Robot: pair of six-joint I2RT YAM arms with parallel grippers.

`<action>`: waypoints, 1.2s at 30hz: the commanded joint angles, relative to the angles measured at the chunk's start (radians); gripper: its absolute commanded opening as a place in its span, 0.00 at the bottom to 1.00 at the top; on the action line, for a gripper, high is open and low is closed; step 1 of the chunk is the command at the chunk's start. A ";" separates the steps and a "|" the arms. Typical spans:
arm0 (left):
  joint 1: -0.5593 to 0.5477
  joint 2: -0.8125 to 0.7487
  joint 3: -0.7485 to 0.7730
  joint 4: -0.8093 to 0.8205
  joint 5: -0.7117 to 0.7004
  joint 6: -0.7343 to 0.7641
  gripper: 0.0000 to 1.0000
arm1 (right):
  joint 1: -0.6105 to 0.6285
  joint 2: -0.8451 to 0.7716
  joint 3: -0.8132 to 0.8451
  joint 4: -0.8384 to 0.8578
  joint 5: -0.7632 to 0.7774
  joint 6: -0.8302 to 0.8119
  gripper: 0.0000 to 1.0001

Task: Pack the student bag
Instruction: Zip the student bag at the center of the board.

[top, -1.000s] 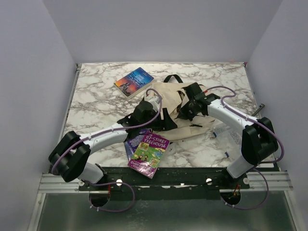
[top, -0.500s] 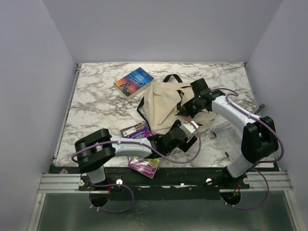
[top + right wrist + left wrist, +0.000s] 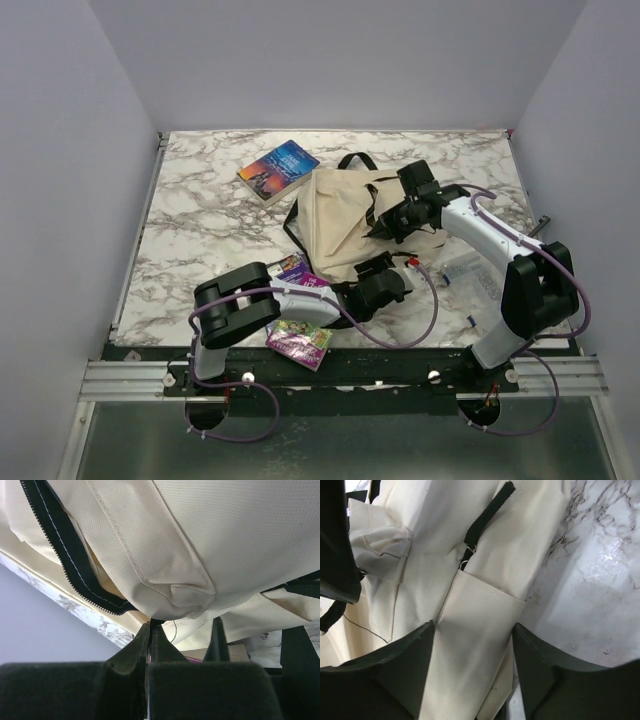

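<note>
The cream-beige student bag (image 3: 345,212) with black straps lies at mid-table, its right side lifted. My right gripper (image 3: 386,229) is shut on a black bit of the bag's trim; in the right wrist view the jaws (image 3: 151,624) pinch it under the zipper edge (image 3: 75,555) and the bag (image 3: 240,535) hangs over them. My left gripper (image 3: 384,272) is open at the bag's near edge. In the left wrist view its fingers (image 3: 405,672) stand apart on either side of a flat fold of the bag (image 3: 470,645).
A blue book (image 3: 279,170) lies at the back left of the bag. A purple book (image 3: 296,270) sits by the bag's near-left corner and a green-and-purple book (image 3: 300,341) at the front edge, partly under my left arm. A clear plastic box (image 3: 472,273) lies on the right.
My left arm has turned and lowered its gripper at the bag's near edge. My right gripper has raised the bag's right side.
</note>
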 commanded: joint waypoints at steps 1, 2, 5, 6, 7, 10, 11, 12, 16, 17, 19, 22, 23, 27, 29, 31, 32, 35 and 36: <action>-0.014 0.029 0.016 0.015 0.001 0.072 0.54 | 0.002 -0.025 0.004 0.025 -0.055 0.039 0.01; -0.017 0.032 0.016 0.013 0.008 0.072 0.48 | 0.001 -0.023 0.015 0.025 -0.052 0.037 0.01; -0.023 0.032 0.003 0.013 0.068 0.081 0.27 | -0.003 -0.015 0.059 0.036 -0.039 0.031 0.01; -0.026 0.031 -0.001 0.013 0.079 0.083 0.18 | -0.007 -0.008 0.073 0.040 -0.038 0.029 0.01; -0.027 0.030 -0.004 0.013 0.091 0.085 0.08 | -0.010 -0.001 0.093 0.046 -0.037 0.021 0.01; -0.032 0.032 -0.024 0.016 0.139 0.086 0.00 | -0.033 0.041 0.151 0.039 -0.022 0.008 0.01; -0.037 0.034 -0.028 0.016 0.160 0.086 0.00 | -0.044 0.057 0.175 0.038 -0.018 0.001 0.01; -0.042 0.035 -0.034 0.016 0.177 0.088 0.00 | -0.053 0.079 0.200 0.034 -0.008 -0.010 0.01; -0.064 0.042 -0.050 0.022 0.217 0.084 0.00 | -0.093 0.171 0.329 0.034 0.010 -0.055 0.01; -0.069 0.043 -0.052 0.023 0.219 0.081 0.00 | -0.100 0.195 0.354 0.050 0.007 -0.064 0.01; -0.076 0.045 -0.060 0.027 0.231 0.074 0.00 | -0.111 0.251 0.415 0.064 0.005 -0.077 0.01; -0.082 0.055 -0.063 0.030 0.244 0.080 0.00 | -0.121 0.346 0.533 0.058 -0.023 -0.104 0.01; -0.084 0.057 -0.065 0.032 0.247 0.082 0.00 | -0.121 0.374 0.560 0.074 -0.029 -0.114 0.01; -0.087 0.057 -0.074 0.042 0.272 0.077 0.00 | -0.131 0.432 0.639 0.149 -0.044 -0.125 0.01; -0.086 0.054 -0.080 0.045 0.293 0.066 0.00 | -0.140 0.442 0.664 0.177 -0.023 -0.114 0.01; -0.088 0.051 -0.087 0.055 0.314 0.055 0.00 | -0.163 0.466 0.682 0.218 -0.037 -0.087 0.01; -0.090 0.051 -0.089 0.058 0.326 0.046 0.00 | -0.170 0.492 0.715 0.221 -0.038 -0.084 0.01; -0.100 0.053 -0.103 0.087 0.368 0.029 0.00 | -0.193 0.597 0.838 0.193 -0.035 -0.074 0.01; -0.104 0.055 -0.105 0.091 0.376 0.027 0.00 | -0.195 0.623 0.868 0.202 -0.029 -0.066 0.01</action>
